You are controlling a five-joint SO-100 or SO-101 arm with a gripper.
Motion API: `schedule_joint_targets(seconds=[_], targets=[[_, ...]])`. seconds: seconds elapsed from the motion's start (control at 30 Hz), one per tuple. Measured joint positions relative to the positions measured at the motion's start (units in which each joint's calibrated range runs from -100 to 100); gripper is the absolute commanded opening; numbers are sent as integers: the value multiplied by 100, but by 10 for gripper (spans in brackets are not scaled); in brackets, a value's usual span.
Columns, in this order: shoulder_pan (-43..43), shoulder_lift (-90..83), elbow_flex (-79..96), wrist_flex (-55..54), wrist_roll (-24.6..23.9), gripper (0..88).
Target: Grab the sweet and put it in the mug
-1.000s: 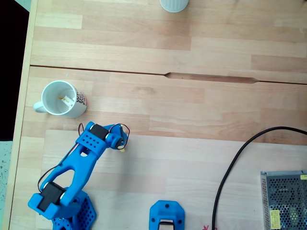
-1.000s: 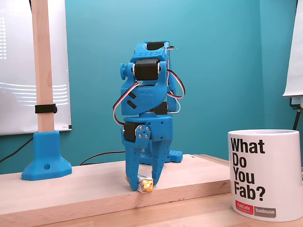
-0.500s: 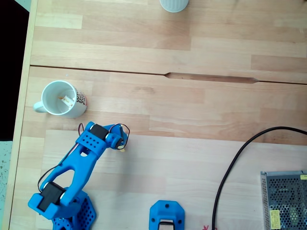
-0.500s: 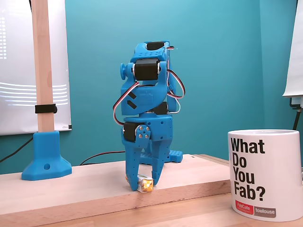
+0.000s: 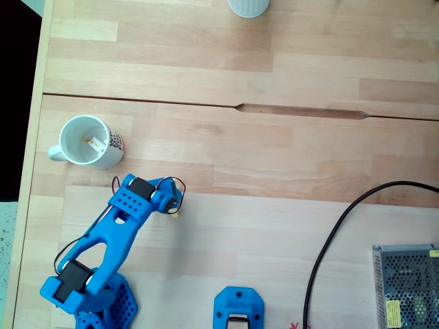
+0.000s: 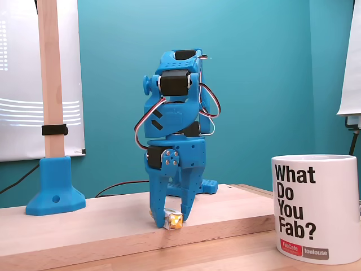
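The sweet (image 6: 172,220), white with yellow ends, rests on the wooden table between the fingers of my blue gripper (image 6: 171,219), which points straight down and is closed against it. From above, only a yellow end of the sweet (image 5: 176,214) peeks out beside the gripper (image 5: 173,205). The mug (image 5: 113,144), white with black lettering and a small red label on its wall and its handle to the left, stands up and to the left of the gripper, about a hand's width away. A small pale yellow-tipped piece lies inside it.
A white ribbed cup (image 5: 247,5) stands at the far side of the table. A black cable (image 5: 329,247) and a metal mesh box (image 5: 408,284) lie at the right. A blue mount (image 5: 239,310) holds a wooden post (image 6: 52,84).
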Motion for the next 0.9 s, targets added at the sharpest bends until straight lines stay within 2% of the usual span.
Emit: schedule_joint_targets(seconds=[0.5,0.77,0.9], targets=[[0,0,-108,24,24,154],[0,0,-108,24,24,68],[0,18,-108,24,24,74]])
